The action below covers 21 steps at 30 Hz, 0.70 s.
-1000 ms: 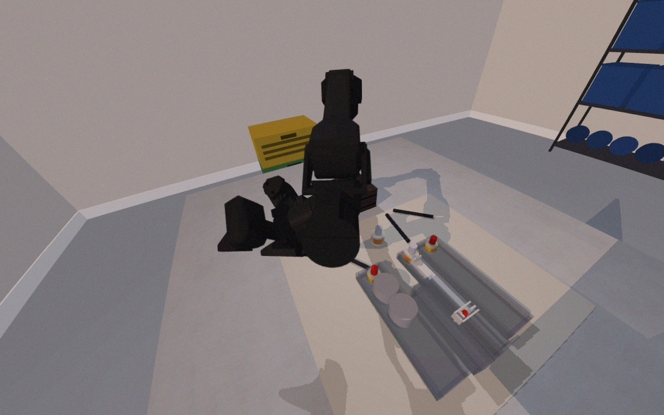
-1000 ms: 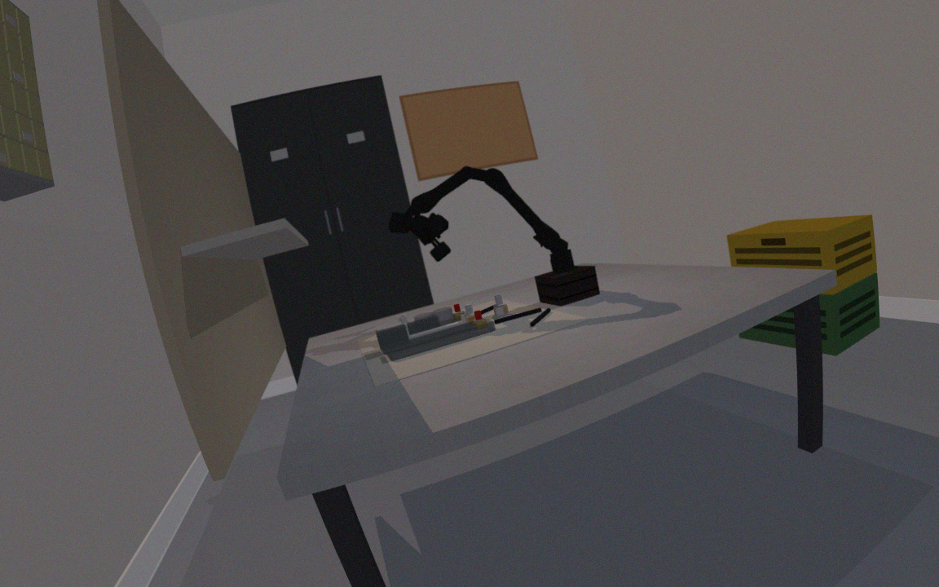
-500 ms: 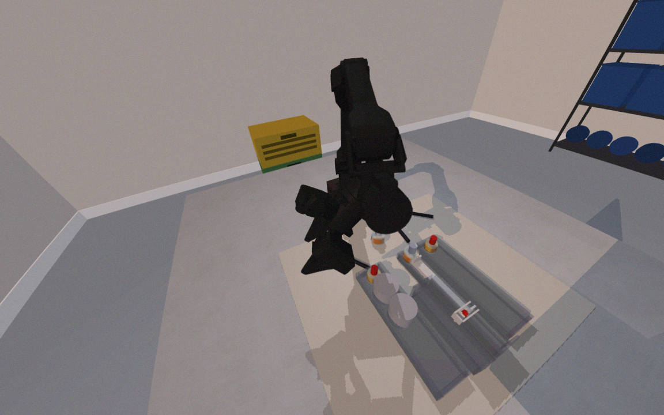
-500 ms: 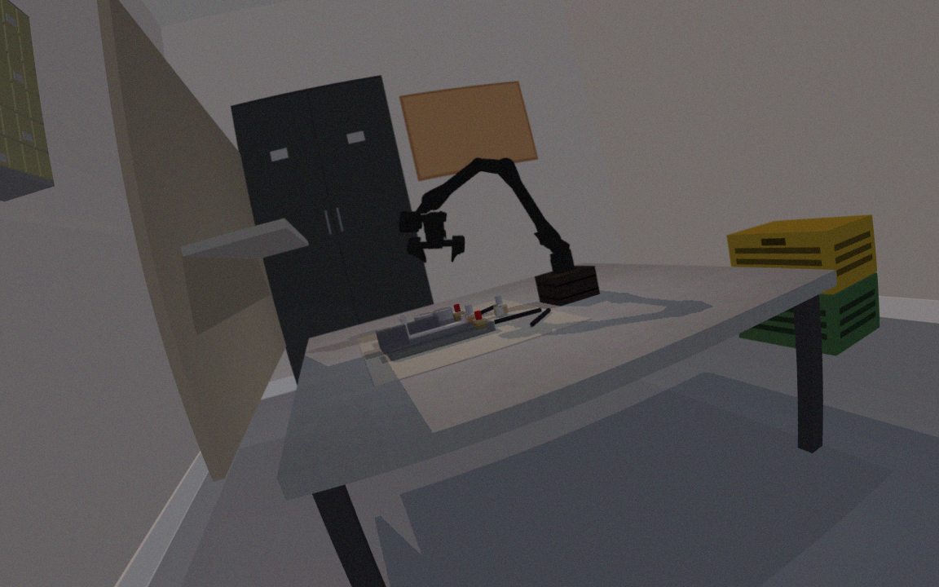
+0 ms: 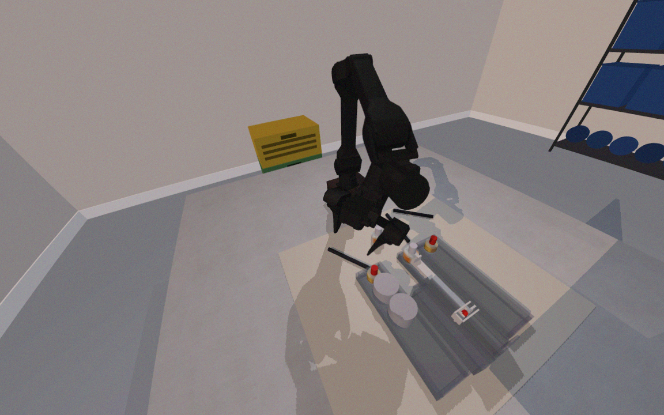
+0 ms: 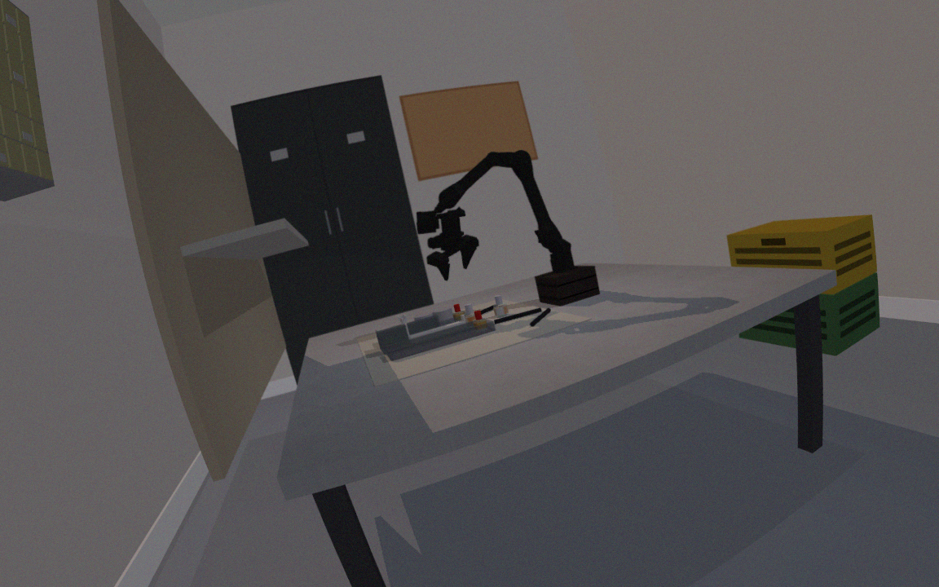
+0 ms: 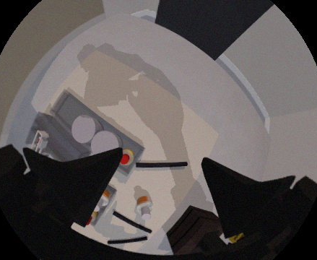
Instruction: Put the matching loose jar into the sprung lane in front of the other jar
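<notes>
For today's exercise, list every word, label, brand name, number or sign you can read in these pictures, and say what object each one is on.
No readable text in any view.
Yellow crate: dark bars only, no letters.
Black cabinet: two pale plates, blank at this size.
Yellow tag by the open gripper: too small and blurred to read.
Jars: no legible labels.
</notes>
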Tool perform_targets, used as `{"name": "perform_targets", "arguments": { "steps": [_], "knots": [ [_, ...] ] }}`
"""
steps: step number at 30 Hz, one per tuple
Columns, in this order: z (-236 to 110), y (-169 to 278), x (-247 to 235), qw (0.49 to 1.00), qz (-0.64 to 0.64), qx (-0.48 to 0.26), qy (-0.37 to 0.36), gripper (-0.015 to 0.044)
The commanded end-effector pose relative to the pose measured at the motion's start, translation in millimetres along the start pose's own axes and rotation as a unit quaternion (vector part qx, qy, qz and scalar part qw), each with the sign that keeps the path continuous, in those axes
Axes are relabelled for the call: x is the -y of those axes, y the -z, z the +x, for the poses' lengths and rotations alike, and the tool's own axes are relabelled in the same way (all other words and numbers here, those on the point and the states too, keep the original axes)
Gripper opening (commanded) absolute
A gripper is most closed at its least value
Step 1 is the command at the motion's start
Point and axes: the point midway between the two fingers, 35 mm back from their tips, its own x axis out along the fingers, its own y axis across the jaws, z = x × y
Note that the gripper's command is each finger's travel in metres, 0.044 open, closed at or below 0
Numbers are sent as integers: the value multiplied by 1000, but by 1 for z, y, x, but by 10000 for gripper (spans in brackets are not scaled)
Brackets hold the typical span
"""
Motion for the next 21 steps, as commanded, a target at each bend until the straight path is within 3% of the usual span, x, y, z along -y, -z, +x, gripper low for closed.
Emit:
{"name": "perform_targets", "arguments": {
  "steps": [1, 10, 21],
  "knots": [
    [-6, 77, -1, 956, -269, -79, -81, 440],
    [-17, 148, 7, 845, -492, -115, -178, 440],
    [-17, 149, 5, 841, -497, -115, -181, 440]
  ]
}}
